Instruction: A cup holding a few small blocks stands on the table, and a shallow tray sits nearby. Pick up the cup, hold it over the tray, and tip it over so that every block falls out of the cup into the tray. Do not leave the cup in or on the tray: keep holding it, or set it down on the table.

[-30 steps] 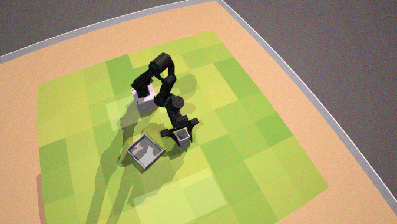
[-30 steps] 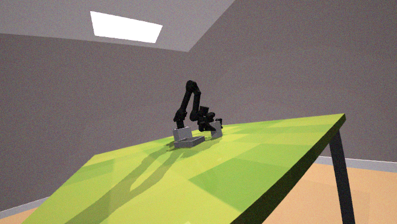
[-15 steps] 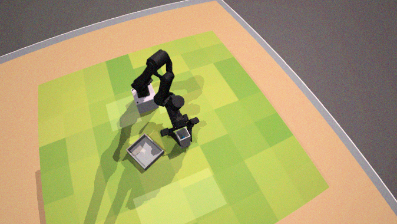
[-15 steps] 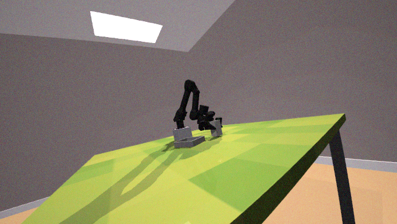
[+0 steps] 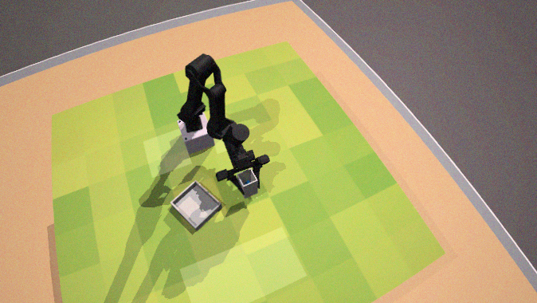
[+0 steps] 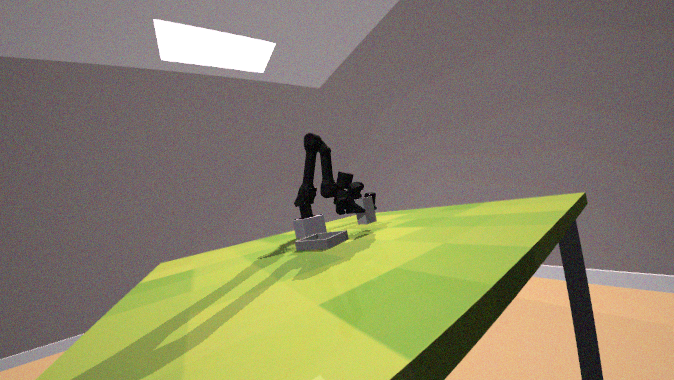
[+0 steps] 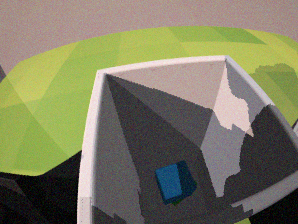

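Gray square cup [image 5: 248,189] [image 6: 367,210] [image 7: 90,125] clamped in black two-finger claw [image 5: 241,172] [image 6: 369,204], blue block [image 5: 248,182] [image 7: 170,183] inside.
Cup upright, inboard of the green table's [image 5: 339,239] [image 6: 370,300] edges; shallow gray square tray [image 5: 183,217] [image 6: 315,244] near it.

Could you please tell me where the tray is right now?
In the top view, the tray sits on the table just left of the cup, below the arm's pale base.
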Robot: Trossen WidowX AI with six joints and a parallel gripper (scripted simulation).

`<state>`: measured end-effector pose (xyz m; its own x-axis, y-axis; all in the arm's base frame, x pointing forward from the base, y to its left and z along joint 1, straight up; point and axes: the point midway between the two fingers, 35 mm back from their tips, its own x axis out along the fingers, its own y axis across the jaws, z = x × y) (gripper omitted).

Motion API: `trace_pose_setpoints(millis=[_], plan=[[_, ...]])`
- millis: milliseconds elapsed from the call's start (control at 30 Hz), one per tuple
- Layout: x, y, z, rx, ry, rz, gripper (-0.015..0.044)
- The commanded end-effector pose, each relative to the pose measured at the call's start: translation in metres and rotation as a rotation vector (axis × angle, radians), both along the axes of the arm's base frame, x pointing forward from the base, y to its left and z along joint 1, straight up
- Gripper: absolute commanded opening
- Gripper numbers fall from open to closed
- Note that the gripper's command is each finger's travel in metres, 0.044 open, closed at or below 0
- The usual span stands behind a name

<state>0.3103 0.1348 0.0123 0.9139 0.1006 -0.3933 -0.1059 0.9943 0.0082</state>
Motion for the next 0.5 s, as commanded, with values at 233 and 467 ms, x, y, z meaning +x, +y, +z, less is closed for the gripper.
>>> trace_pose_setpoints(millis=[233, 467], plan=[[-0.001, 0.0, 0.02, -0.003, -0.001, 0.006, 0.0], [0.001, -0.005, 0.02, -0.003, 0.0, -0.003, 0.0]])
